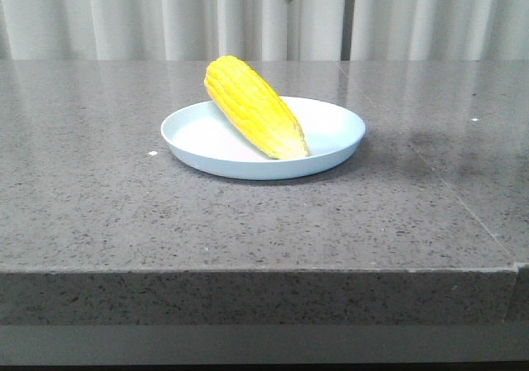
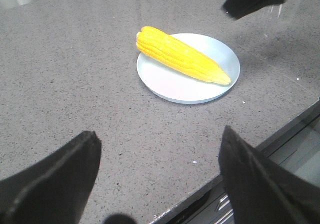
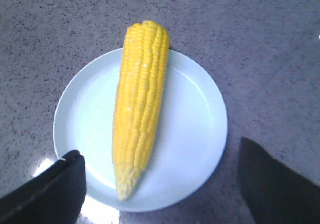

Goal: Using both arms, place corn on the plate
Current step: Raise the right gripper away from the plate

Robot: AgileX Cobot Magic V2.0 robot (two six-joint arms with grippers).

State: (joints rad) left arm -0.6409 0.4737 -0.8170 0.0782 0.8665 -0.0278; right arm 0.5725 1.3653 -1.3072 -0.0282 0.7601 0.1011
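1 corn (image 1: 253, 107) lies across 1 plate (image 1: 340, 131) on the grey speckled counter (image 1: 99, 206). The cob's thick end overhangs the plate's far rim, and its paler tip rests inside near the front rim. 2 claws are in view. The left claw (image 2: 159, 176) is partly open and holds nothing, well apart from the plate. The right claw (image 3: 160, 184) is wide open and empty, hanging above the plate's edge near the cob's tip.
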